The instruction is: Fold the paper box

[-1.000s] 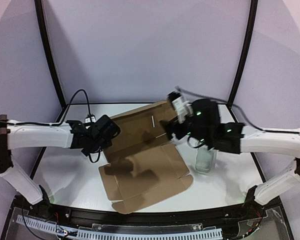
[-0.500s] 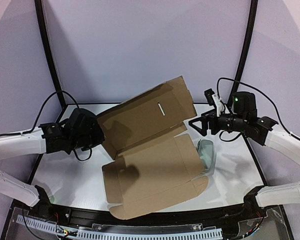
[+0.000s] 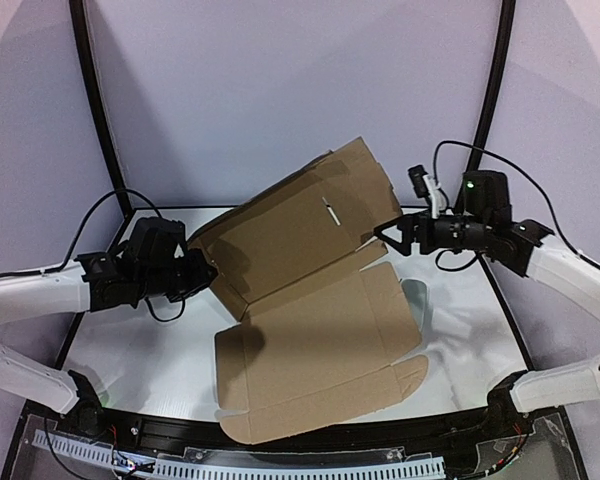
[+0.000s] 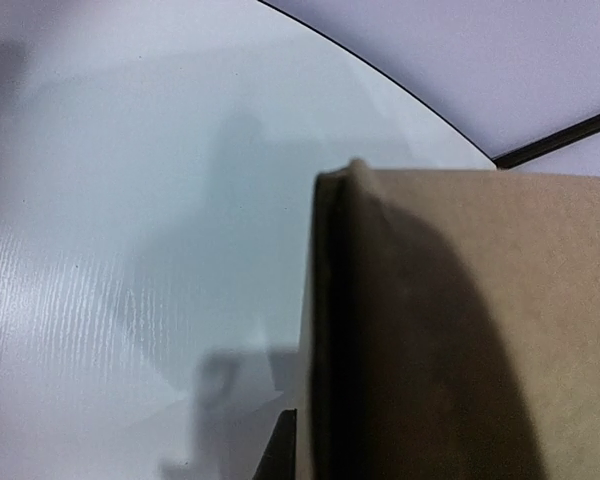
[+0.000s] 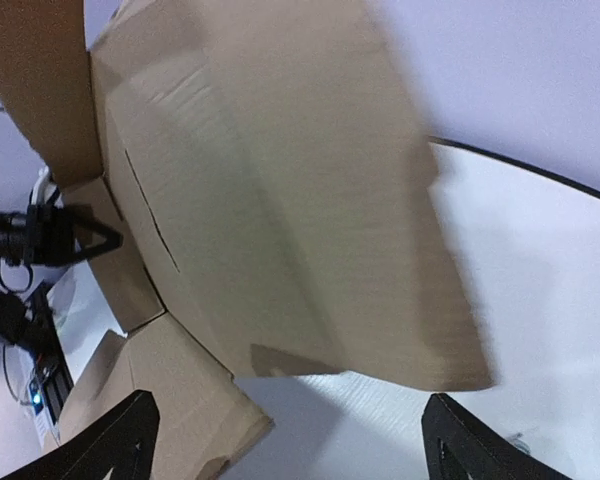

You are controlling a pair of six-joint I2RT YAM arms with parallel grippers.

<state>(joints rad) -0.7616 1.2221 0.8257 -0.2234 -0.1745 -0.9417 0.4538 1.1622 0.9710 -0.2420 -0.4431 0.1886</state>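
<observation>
My left gripper (image 3: pixel 198 268) is pinched shut on the left edge of the box (image 3: pixel 310 310), holding its rear panel tilted up mid-table. My right gripper (image 3: pixel 388 238) gapes empty just beside the panel's right edge. If my thin pinch slips, the panel flops back; a careless right nudge skews the sheet.

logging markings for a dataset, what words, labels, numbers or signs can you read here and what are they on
No readable text in any view.
paper box: plain brown cardboard, no print, only a cut slit.
pale object beside the box: too small to tell whether it bears a label.
</observation>
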